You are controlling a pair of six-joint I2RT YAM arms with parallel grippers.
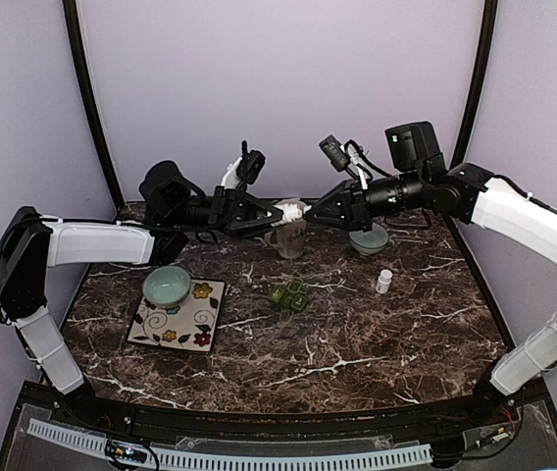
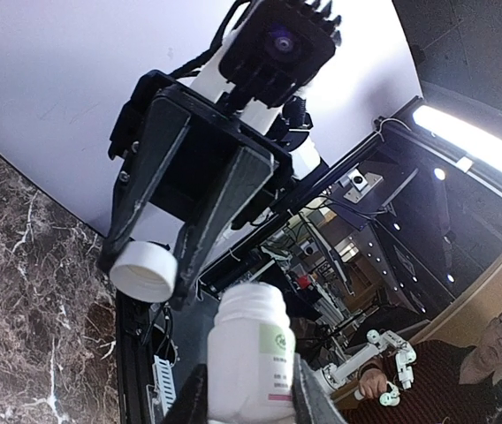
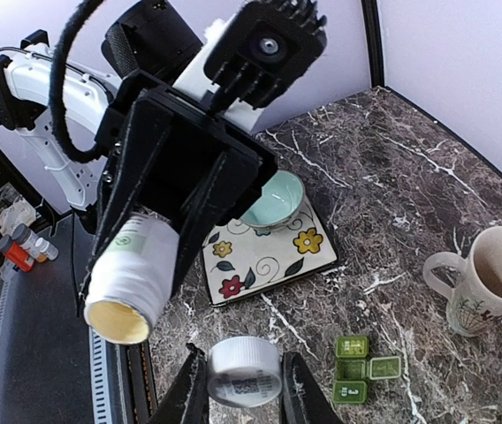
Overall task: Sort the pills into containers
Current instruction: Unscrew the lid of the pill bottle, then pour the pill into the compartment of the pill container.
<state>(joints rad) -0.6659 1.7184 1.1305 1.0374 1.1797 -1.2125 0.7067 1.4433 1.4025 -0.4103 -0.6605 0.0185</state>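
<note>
The dark green pill box (image 1: 288, 295) lies mid-table; in the right wrist view (image 3: 361, 369) its middle lid stands open. My left gripper (image 1: 280, 213) is shut on a white pill bottle (image 2: 249, 349), held in the air with its mouth uncapped; in the right wrist view the bottle (image 3: 132, 283) shows a yellowish inside. My right gripper (image 3: 244, 378) faces it, shut on the bottle's white cap (image 3: 244, 371), a short gap from the mouth. The cap also shows in the left wrist view (image 2: 143, 271). No loose pills show.
A beige mug (image 1: 288, 238) stands under the grippers at the back. A teal bowl (image 1: 167, 286) sits on a floral plate (image 1: 190, 319) at the left. A second bowl (image 1: 369, 238) and a small white bottle (image 1: 384, 282) are at the right.
</note>
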